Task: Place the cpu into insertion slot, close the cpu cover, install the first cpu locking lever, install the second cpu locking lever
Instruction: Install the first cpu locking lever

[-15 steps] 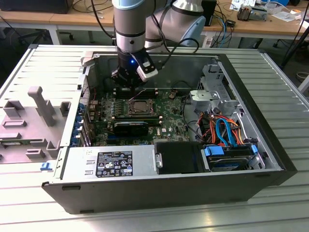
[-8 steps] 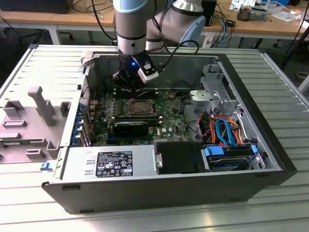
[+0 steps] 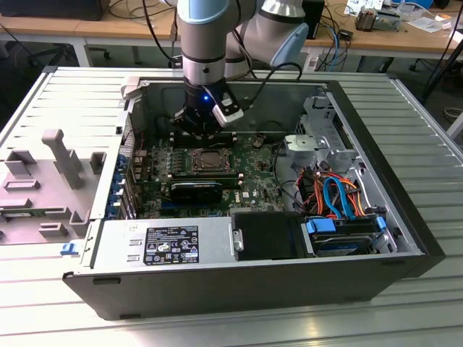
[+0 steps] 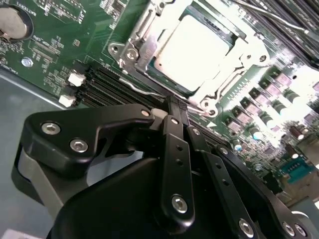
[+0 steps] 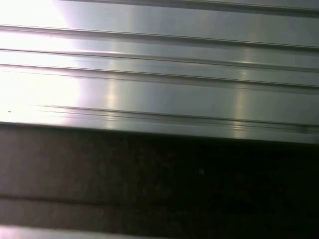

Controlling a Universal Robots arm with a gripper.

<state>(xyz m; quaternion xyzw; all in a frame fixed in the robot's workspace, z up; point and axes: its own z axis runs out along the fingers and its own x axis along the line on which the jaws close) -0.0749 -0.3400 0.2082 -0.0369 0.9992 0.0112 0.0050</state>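
Exterior view is evenly lit and pretty sharp, soft room light, only mild shadow inside the computer case [image 3: 405, 217] and a small blue light glowing on the arm [image 3: 205, 96]. The second wrist view is rougher: the cpu [image 4: 198, 47] is blown out to near white by glare, the circuit board [image 4: 50, 45] looks crisp, and the black hand [image 4: 172, 107] up close is dark. The first wrist view is soft, with bright glare streaks on ribbed metal [image 5: 159, 79] and a murky dark band underneath.

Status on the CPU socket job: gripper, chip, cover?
Gripper jaws shut, empty, beside the socket edge. CPU seated in insertion slot. CPU cover down over it. Nothing in the way.
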